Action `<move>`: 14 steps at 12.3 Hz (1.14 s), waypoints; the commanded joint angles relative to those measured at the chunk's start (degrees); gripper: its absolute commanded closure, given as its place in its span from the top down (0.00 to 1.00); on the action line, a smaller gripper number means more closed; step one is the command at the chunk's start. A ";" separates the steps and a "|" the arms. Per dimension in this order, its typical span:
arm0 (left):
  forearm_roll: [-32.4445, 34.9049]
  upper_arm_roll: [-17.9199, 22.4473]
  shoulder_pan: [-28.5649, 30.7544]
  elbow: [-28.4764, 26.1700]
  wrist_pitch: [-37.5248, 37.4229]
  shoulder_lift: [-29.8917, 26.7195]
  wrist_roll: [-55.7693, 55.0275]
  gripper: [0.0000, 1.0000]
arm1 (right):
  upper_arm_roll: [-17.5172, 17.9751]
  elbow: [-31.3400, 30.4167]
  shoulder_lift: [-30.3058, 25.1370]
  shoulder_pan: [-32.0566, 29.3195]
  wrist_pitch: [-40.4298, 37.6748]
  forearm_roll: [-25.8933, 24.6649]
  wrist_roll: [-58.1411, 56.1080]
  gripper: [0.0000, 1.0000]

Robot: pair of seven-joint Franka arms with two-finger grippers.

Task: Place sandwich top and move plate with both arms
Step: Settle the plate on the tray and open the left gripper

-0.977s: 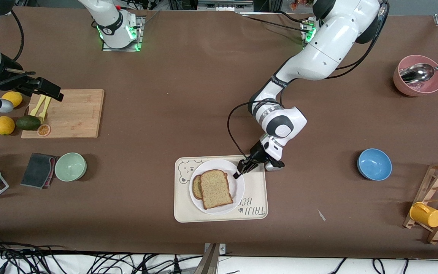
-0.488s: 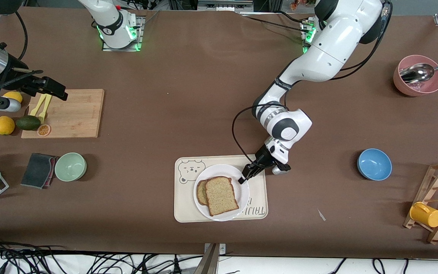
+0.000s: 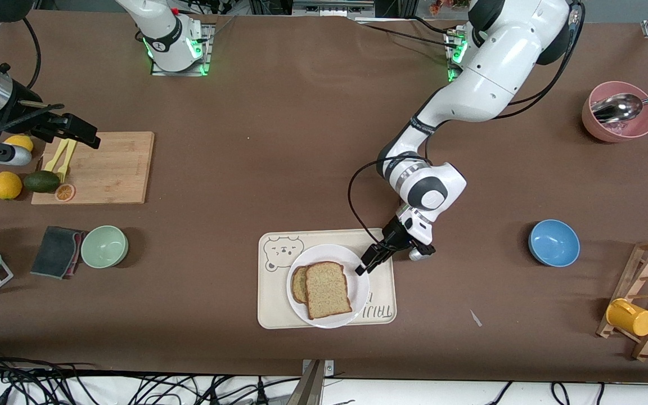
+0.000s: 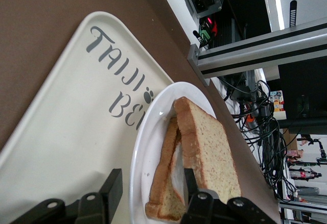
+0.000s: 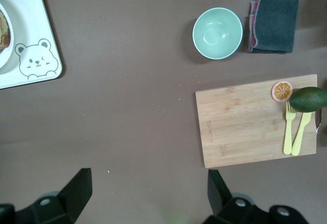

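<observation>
1. The white plate rests on the cream bear tray, toward the side of the tray nearer the front camera.
2. The sandwich top lies on the plate, stacked on a lower bread slice that shows at one edge; in the left wrist view the speckled top slice sits askew over the lower one.
3. The left gripper is down at the plate's rim, at the edge toward the left arm's end of the table. The left wrist view shows its fingers straddling the plate rim, one outside over the tray, one inside beside the bread. They are not clamped on the rim.
4. The right gripper hangs in the air over bare table beside the wooden cutting board, fingers spread wide and holding nothing, as its wrist view confirms. This arm waits.
5. On the board: a yellow fork and knife and a dried orange slice. An avocado lies at its edge.
</observation>
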 commanded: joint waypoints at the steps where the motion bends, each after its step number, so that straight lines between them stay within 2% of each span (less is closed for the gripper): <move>1: -2.32 -0.53 0.43 -1.52 2.18 -3.41 -1.54 0.55 | 0.25 0.22 -0.45 -0.30 -1.17 -0.93 2.60 1.00; 2: -2.32 -0.53 0.43 -1.61 3.67 -3.95 -1.72 0.55 | 0.16 0.13 -0.45 -0.22 -1.17 -1.11 2.70 1.00; 3: -2.32 -0.62 0.52 -1.61 4.29 -4.39 -1.81 0.60 | 0.16 0.04 -0.28 -0.30 -1.17 -2.16 2.61 1.00; 4: -2.32 -0.62 0.61 -2.05 4.30 -4.57 -1.90 0.82 | 0.25 -0.22 -0.28 -0.22 -0.65 -3.39 2.61 1.00; 5: -2.32 -0.53 0.61 -2.31 4.30 -4.57 -1.90 0.91 | 0.51 -1.44 -0.71 -0.13 1.36 -6.44 2.79 1.00; 6: -2.32 -0.62 0.61 -3.01 4.30 -4.57 -1.81 0.92 | 0.86 -1.97 -0.89 -0.04 3.12 -7.87 3.22 1.00; 10: -2.23 -0.44 -0.01 -3.81 4.30 -4.74 -1.81 0.92 | 0.52 -1.71 -0.63 -0.21 2.52 -6.92 2.36 1.00; 14: -2.14 -0.88 0.52 -3.90 4.30 -4.92 -1.81 0.92 | -1.51 -1.71 -0.89 -0.22 1.56 -2.17 -0.73 1.00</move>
